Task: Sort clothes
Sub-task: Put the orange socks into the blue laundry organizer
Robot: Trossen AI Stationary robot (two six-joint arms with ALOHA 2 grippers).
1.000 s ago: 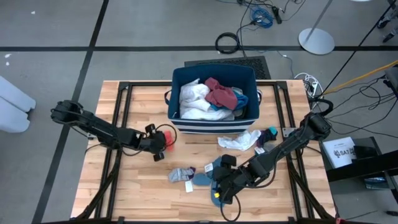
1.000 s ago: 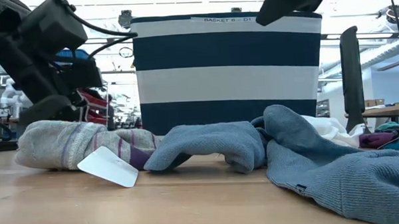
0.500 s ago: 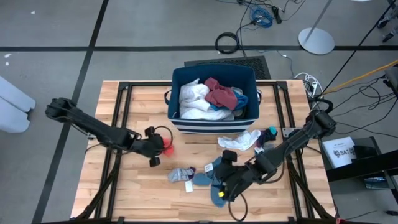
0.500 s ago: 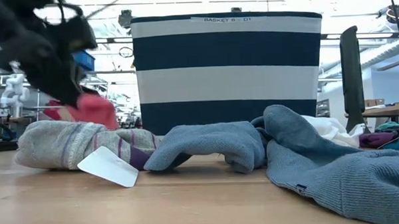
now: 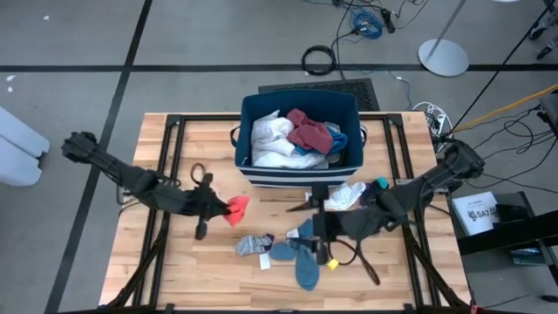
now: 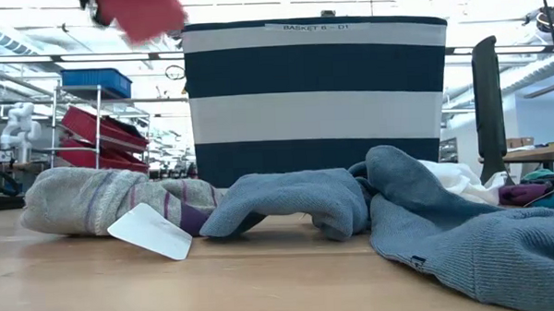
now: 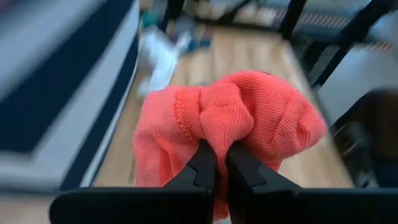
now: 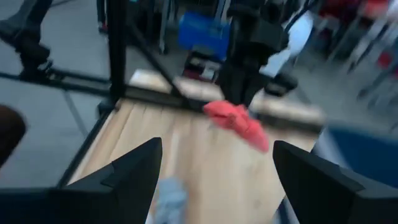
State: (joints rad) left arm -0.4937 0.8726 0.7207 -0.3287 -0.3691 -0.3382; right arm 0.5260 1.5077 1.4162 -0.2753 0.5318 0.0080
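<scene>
My left gripper (image 5: 223, 208) is shut on an orange-red sock (image 7: 230, 121) in the air left of the navy striped bin (image 5: 301, 170). The low view shows the sock (image 6: 143, 12) high above the table. My right gripper (image 8: 217, 186) stands open in the air above the loose socks, pointing toward the left arm, with nothing between its fingers. A grey striped sock (image 5: 253, 245) and blue socks (image 5: 296, 257) lie flat on the wood. A white garment (image 5: 347, 194) and a teal sock (image 5: 381, 185) lie in front of the bin. My left gripper pinches a bunched fold of the orange-red sock (image 7: 217, 134) between its two fingers (image 7: 205, 165). The fingers come nearly level from the table's left, slanting a little down. The sock is lifted clear of the table, and its loose part droops beside and below the fingertips.
The bin holds a white garment (image 5: 272, 139) and a maroon piece (image 5: 307, 131). A white tag (image 6: 150, 232) lies by the grey sock. Black frame rails (image 5: 170, 166) run along the table's sides. Bare wood shows at the near left (image 5: 192, 279).
My left gripper has risen from the table with the orange-red sock and tipped up toward level; the sock is now lifted clear. My right gripper, still open, has risen off the blue socks, moved toward the far edge and rolled.
</scene>
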